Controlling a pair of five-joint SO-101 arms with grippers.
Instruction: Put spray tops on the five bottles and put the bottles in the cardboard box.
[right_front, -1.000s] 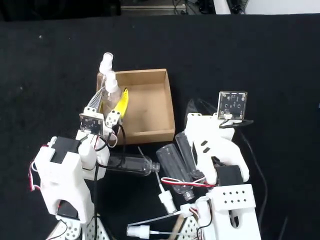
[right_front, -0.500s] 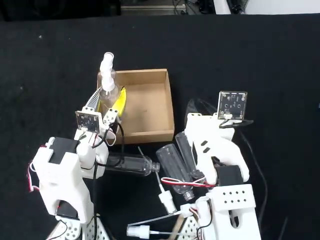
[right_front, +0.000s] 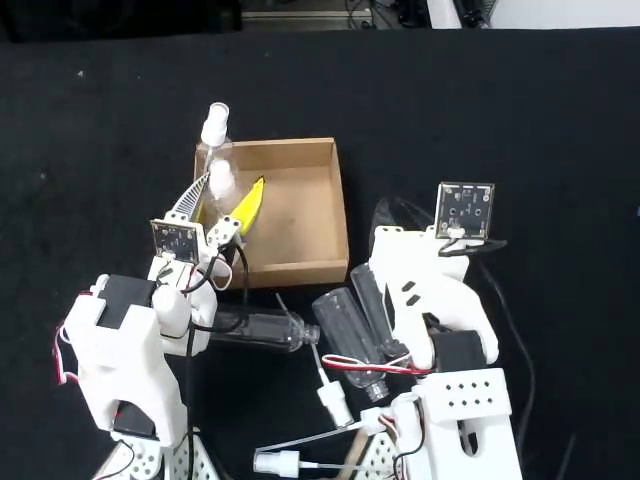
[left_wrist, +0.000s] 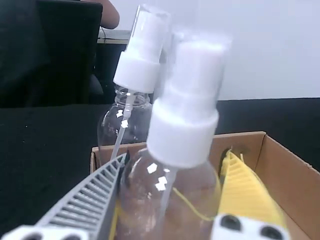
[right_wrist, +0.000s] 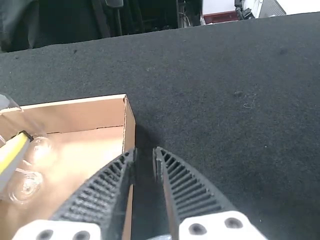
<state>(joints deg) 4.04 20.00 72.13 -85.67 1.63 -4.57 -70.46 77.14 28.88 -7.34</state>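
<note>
Black cloth covers the surface (right_front: 500, 120), with the cardboard box (right_front: 300, 215) open-topped near its middle. The left claw (right_front: 233, 180) has a capped bottle (left_wrist: 172, 165) upright between its open grey and yellow fingers, at the box's left wall. A second capped bottle (left_wrist: 132, 95) stands just behind it in the far left corner. The right claw (right_wrist: 144, 152) is clenched almost closed on nothing, beside the box's right wall. Nearer the arms, an uncapped bottle (right_front: 262, 330) lies on its side; a wider bottle (right_front: 345, 325) and a slimmer bottle (right_front: 375, 300) lie together by the right arm. One loose spray top (right_front: 333, 400) and another spray top (right_front: 278, 462) lie in front.
</note>
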